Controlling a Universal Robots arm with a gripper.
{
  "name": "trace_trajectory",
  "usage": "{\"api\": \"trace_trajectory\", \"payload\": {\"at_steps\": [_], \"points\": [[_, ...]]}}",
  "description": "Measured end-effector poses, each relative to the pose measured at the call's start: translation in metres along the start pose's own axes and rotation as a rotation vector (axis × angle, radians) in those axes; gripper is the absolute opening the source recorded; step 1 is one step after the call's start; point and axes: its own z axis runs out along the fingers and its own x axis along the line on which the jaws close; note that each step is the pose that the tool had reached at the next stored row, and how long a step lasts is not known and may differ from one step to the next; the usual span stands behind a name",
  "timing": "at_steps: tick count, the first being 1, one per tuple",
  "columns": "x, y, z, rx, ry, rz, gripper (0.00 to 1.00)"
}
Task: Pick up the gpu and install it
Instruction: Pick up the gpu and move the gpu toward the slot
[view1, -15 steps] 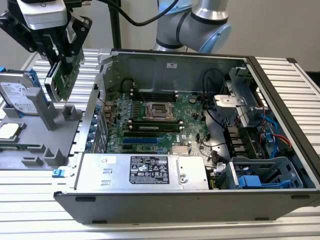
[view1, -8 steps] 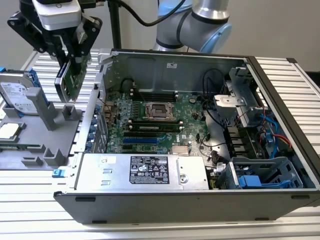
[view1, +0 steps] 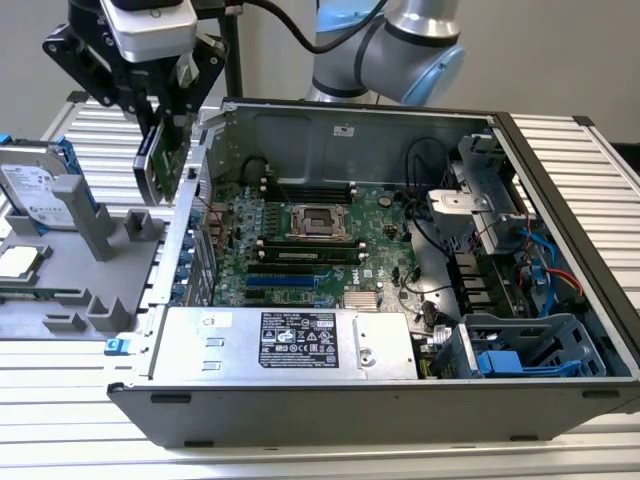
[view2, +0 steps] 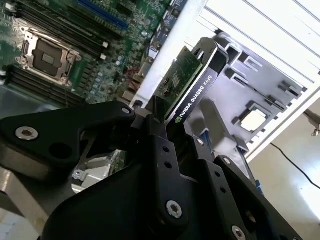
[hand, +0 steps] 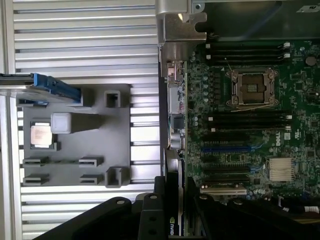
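The gpu (view1: 160, 160) hangs in the air with its long side pointing down, and my gripper (view1: 165, 108) is shut on its upper end. It is a thin green card with a black cooler face. It sits just outside the open computer case's side wall (view1: 190, 220), on the exterior view's left, above the gap between case and grey fixture. In the second wrist view the gpu (view2: 189, 85) sticks out from between my black fingers (view2: 156, 131). In the first wrist view the gpu (hand: 176, 202) shows edge-on, in line with the case's rear wall. The motherboard (view1: 300, 240) lies inside the case.
A grey fixture tray (view1: 100, 270) stands at the exterior view's left, holding an upright hard drive (view1: 35, 190) and a CPU chip (view1: 18, 262). Inside the case are the power supply (view1: 290, 340), drive cages (view1: 520, 345) and loose cables (view1: 545, 260).
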Motion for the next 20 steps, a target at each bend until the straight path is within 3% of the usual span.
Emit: {"api": "trace_trajectory", "payload": {"at_steps": [20], "points": [[-0.0461, 0.0021, 0.0001, 0.0000, -0.0001, 0.000, 0.00]]}}
